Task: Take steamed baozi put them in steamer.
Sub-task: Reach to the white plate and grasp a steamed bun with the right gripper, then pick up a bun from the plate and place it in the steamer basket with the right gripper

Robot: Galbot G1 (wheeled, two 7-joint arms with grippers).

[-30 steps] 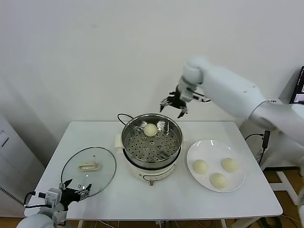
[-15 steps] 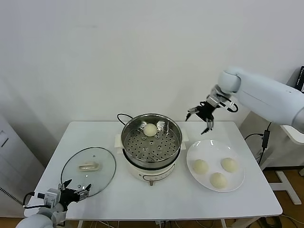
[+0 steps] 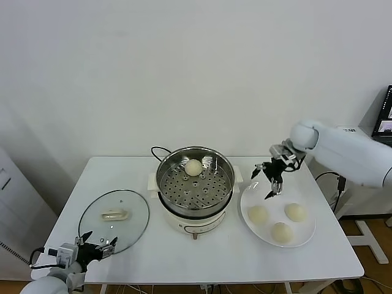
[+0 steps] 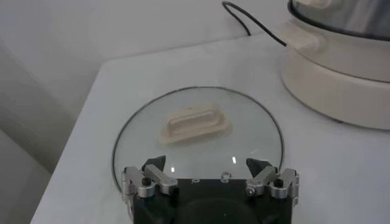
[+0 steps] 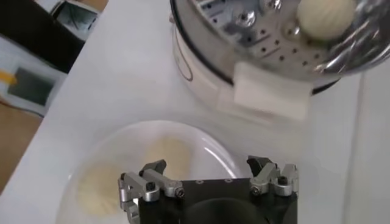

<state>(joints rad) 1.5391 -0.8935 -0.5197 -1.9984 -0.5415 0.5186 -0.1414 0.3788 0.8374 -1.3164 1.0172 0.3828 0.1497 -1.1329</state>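
Right gripper [image 3: 270, 181] hangs above far edge of flat white plate [image 3: 306, 236], fingers spread apart, empty. Three pale round buns [image 3: 258, 214] sit on plate; fourth bun [image 3: 193, 167] rests at back of shiny steel steamer basket [image 3: 171, 184]. Left gripper [image 3: 97, 246] parked at near rim of round glass lid [image 3: 138, 214], fingers apart.
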